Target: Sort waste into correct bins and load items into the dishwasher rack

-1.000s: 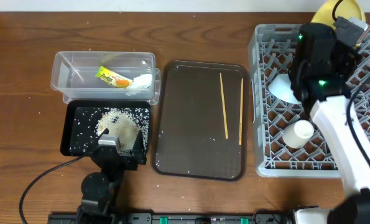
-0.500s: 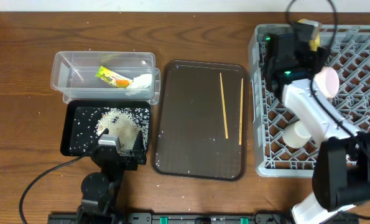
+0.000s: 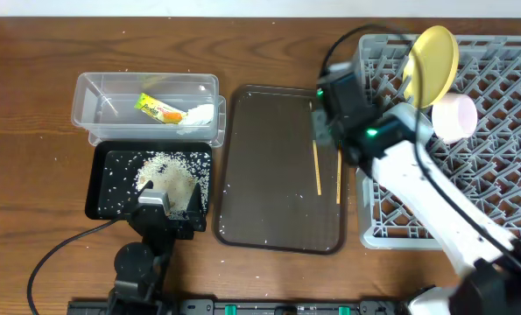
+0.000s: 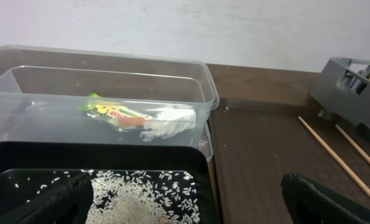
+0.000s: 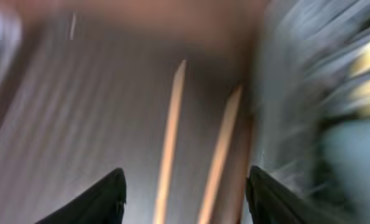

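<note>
**Right gripper open above the chopsticks on the brown tray**

The right gripper point(image 5: 186, 183) is hanging over the two thin wooden chopsticks point(image 3: 318, 171), its fingers point(image 5: 107, 196) spread wide and gripping nothing. The right wrist view is heavily blurred, but both sticks are showing in the gap between the fingers. The chopsticks are lying side by side on the right part of the dark brown rectangular serving tray point(image 3: 260, 175), close to each other but not touching. From overhead, the right arm is reaching across the left edge of the large square grey plastic rack point(image 3: 505, 79) toward the far ends of the sticks.

In the rack, the round yellow plate point(image 3: 432, 54) is standing on edge near the back, and the pinkish-white bowl point(image 3: 455, 116) is sitting just in front of it — the arm is covering much of the rack's left side.

On the left of the wooden table point(image 3: 32, 105), the clear rectangular plastic tub point(image 3: 102, 96) is holding the small green-and-orange snack wrapper point(image 3: 158, 108) and the crumpled white tissue point(image 3: 200, 115), which are touching. Directly in front of the tub, the shallow black plastic tray point(image 3: 102, 188) is carrying a heap of loose white rice grains point(image 3: 168, 171).

The left gripper point(image 4: 185, 193) is hovering at the near edge of the black tray — fingers wide apart, empty.
</note>
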Motion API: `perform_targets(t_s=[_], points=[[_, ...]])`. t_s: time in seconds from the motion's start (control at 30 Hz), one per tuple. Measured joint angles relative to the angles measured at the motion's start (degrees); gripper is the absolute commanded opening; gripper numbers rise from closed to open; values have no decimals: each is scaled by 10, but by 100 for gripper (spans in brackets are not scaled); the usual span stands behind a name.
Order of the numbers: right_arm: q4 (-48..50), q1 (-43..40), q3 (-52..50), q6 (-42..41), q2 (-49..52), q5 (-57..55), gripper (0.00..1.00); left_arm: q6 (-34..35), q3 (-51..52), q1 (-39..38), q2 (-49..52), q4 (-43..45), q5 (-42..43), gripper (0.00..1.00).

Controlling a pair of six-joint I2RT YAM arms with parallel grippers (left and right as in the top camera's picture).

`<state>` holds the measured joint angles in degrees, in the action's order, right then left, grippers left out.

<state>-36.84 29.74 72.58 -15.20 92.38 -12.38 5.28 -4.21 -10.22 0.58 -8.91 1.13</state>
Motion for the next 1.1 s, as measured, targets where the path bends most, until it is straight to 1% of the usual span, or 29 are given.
perform_targets(t_s=[0.07,0.1,0.13,0.23,0.27,0.33,0.43,0.47,0.5,0.63,0.73,0.8,0.9,1.0,1.1], points=[[-27,12,0,-23,39,29,52,0,0,0,0,0,0,99],[-34,18,-1,-33,60,39,51,0,0,0,0,0,0,99],[-40,23,-2,-42,80,47,47,0,0,0,0,0,0,99],[-52,33,-4,-74,132,65,44,0,0,0,0,0,0,99],[-54,32,-4,-83,145,67,39,0,0,0,0,0,0,99],[-53,32,-4,-97,170,70,32,0,0,0,0,0,0,99],[-56,32,-4,-112,203,74,10,0,0,0,0,0,0,99],[-58,32,-2,-118,205,76,5,0,0,0,0,0,0,99],[-58,32,-2,-121,205,76,1,0,0,0,0,0,0,99],[-63,31,-2,-128,203,76,1,0,0,0,0,0,0,99],[-64,30,-2,-108,190,80,1,0,0,0,0,0,0,99],[-64,26,-3,-87,163,81,1,0,0,0,0,0,0,99],[-62,10,-3,-54,86,84,1,0,0,0,0,0,0,99],[-57,-27,-2,-28,3,81,1,0,0,0,0,0,0,99],[-57,-75,4,-13,-40,62,1,0,0,0,0,0,0,99]])
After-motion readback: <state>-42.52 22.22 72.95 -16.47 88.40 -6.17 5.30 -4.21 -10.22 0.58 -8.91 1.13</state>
